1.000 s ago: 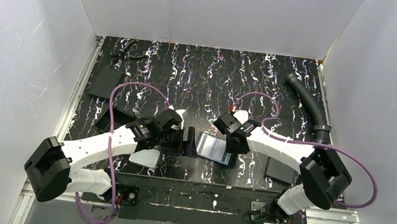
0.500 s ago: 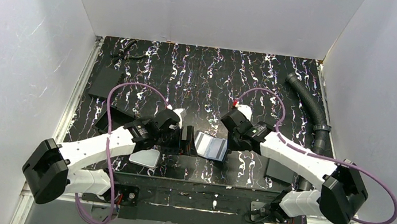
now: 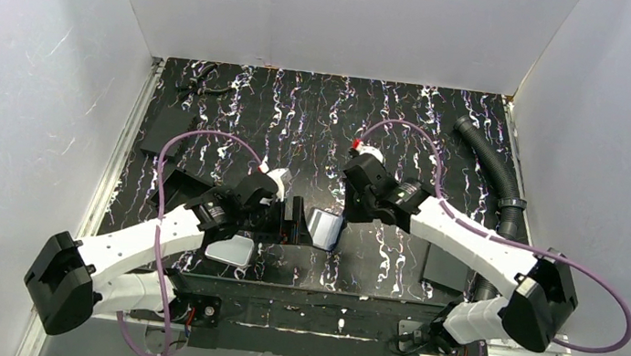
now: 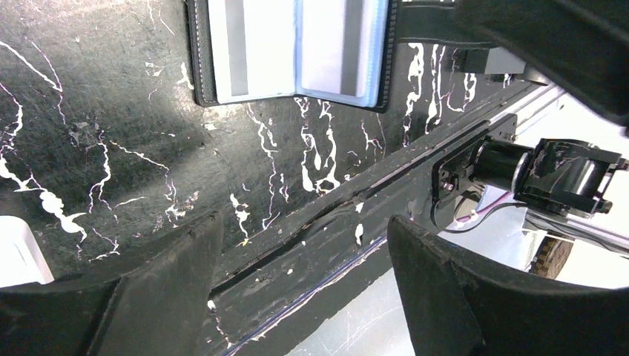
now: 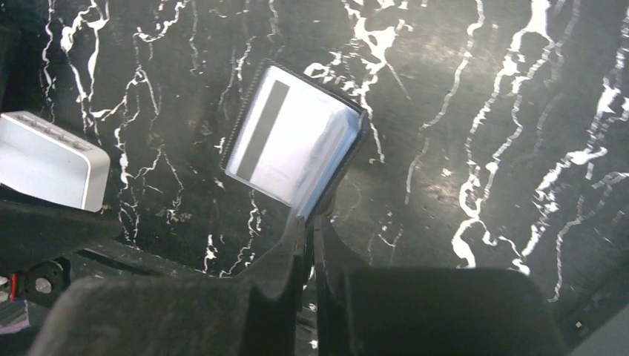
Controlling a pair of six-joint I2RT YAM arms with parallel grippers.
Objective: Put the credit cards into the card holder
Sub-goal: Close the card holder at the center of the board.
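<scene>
The card holder (image 3: 323, 229) is a small black wallet on the table between the arms, its right half lifted and partly folded over. In the right wrist view the card holder (image 5: 293, 144) shows a grey card with a dark stripe (image 5: 259, 133) inside a clear pocket. My right gripper (image 5: 310, 222) is shut on the wallet's raised right edge. In the left wrist view the card holder (image 4: 293, 48) shows cards in both pockets. My left gripper (image 4: 304, 222) is open and empty, just left of the wallet (image 3: 287, 222). No loose card shows on the table.
A thick white rounded slab (image 3: 233, 250) lies near the front edge under the left arm. Flat black plates lie at the left (image 3: 166, 131), (image 3: 177, 186) and at the right front (image 3: 445, 269). A corrugated hose (image 3: 489, 164) runs along the right side. The table's front rail (image 4: 334, 222) is close.
My right gripper has moved left and away, lifting the wallet's right half, so the wallet went from lying flat open to partly folded. The left arm barely moved.
</scene>
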